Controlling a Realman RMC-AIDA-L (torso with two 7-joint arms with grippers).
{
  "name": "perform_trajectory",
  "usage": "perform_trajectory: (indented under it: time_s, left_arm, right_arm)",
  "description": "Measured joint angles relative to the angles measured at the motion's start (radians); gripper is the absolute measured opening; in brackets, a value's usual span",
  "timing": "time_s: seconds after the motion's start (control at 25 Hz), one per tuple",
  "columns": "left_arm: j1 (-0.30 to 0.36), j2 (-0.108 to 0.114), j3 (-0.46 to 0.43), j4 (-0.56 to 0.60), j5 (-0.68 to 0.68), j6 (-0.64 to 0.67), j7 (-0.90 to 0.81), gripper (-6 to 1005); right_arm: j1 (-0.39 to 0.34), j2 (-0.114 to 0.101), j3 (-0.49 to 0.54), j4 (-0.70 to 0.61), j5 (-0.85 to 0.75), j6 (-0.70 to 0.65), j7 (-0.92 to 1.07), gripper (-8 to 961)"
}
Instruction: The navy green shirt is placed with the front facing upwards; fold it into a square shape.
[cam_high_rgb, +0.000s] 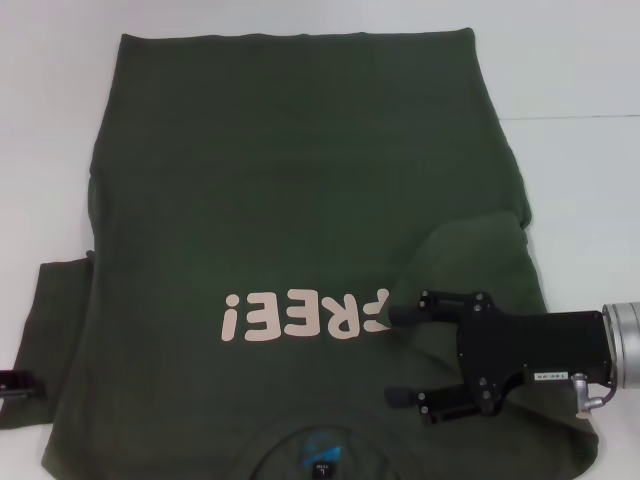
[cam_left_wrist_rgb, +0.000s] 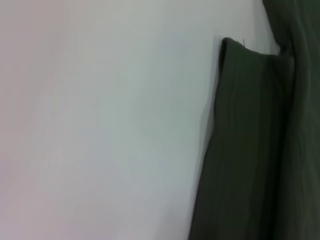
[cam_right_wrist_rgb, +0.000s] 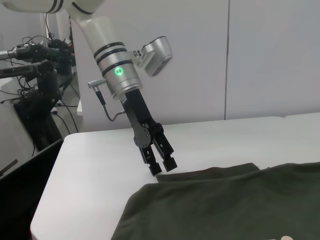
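Lying flat on the white table (cam_high_rgb: 590, 60), the large dark olive-green cotton shirt (cam_high_rgb: 290, 170) is filling most of the head view, with the pale pinkish "FREE!" lettering (cam_high_rgb: 305, 315) facing up and the small blue neck label (cam_high_rgb: 320, 447) sitting at the near edge. The right side of the shirt is already folded inward, and its curved fold edge is running over the chest near the end of the lettering. The right gripper (cam_high_rgb: 397, 357) is hovering over this folded part, its two black fingers (cam_high_rgb: 405, 316) standing apart and released, holding nothing. The left sleeve (cam_high_rgb: 55, 310) is still lying spread out on the table, and its straight hem is showing clearly in the left wrist view. The left gripper (cam_right_wrist_rgb: 163, 167) is hanging just above the table beside that sleeve edge; its fingers are fully open, with no cloth between them. White table surface is lying free on the far right and beyond the sleeve on the left.
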Motion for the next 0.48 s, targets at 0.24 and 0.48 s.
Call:
perform_trajectory:
  time_s: [0.24, 0.48]
  left_arm:
    - [-0.004, -0.001, 0.0, 0.0, 0.0, -0.015, 0.0, 931]
    - [-0.013, -0.001, 0.001, -0.008, 0.0, -0.017, 0.0, 930]
  right_arm:
    - [0.001, 0.0, 0.0, 0.0, 0.002, 0.002, 0.0, 908]
    - [0.001, 0.0, 0.002, 0.0, 0.001, 0.003, 0.001, 907]
